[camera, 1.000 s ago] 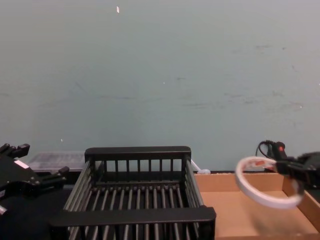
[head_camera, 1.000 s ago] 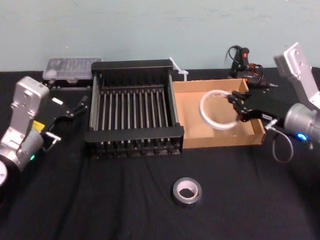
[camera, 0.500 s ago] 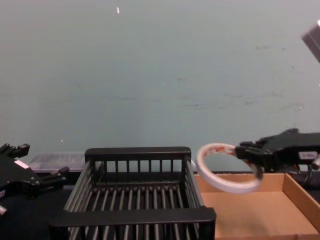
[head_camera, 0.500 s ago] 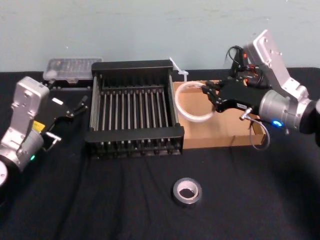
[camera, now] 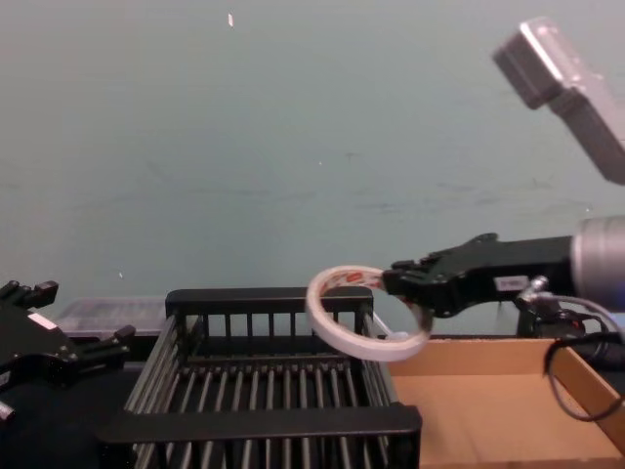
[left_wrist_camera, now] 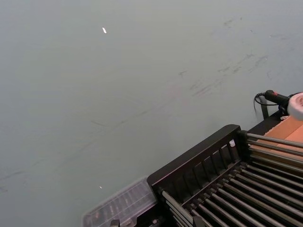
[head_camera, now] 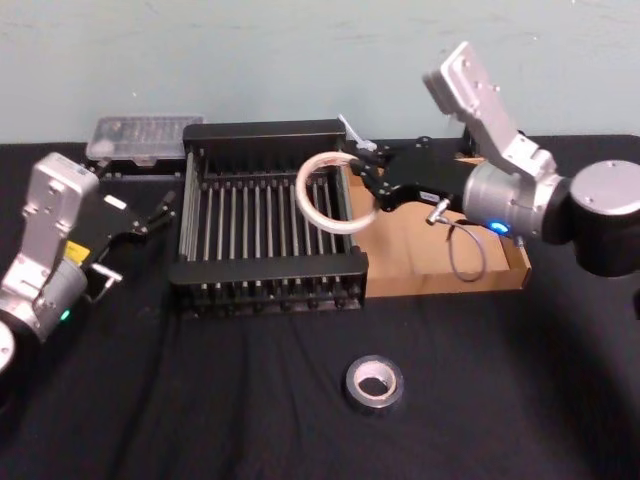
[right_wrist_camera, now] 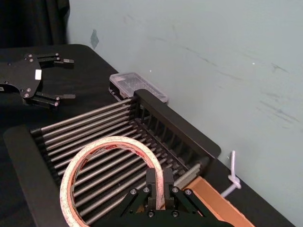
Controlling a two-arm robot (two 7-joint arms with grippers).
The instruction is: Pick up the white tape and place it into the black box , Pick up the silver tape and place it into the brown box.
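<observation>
White tape (head_camera: 301, 190), a thin ring with red print on its inner face, is clamped by its rim between the closed fingers of the right pincer (head_camera: 366, 186), which grips nothing else. The ring juts out leftward from the pincer, tilted, in the air over the right-hand part of the black box (head_camera: 268, 267). In the chest view its low edge sits about level with the box's top rim. Whether it touches the right wall is hard to say.

Below and left of the pincer, the black box shows its bottom bars bare. Under the pincer's wrist and arm, to the right, lies the brown box (head_camera: 437, 281). Its wall touches the black one, and its cardboard floor is bare.

Silver tape (head_camera: 375, 384) lies flat on the bench (head_camera: 200, 400), nearer the robot than the pincer and well apart from both boxes. Far to the left of the right pincer, past the black box's left wall, the left pincer (right_wrist_camera: 70, 79) hovers with fingers spread, holding nothing. Beyond it a clear case (head_camera: 142, 136) rests by the box's back left corner.

Count: two boxes, two tapes, two pincers, one case.
</observation>
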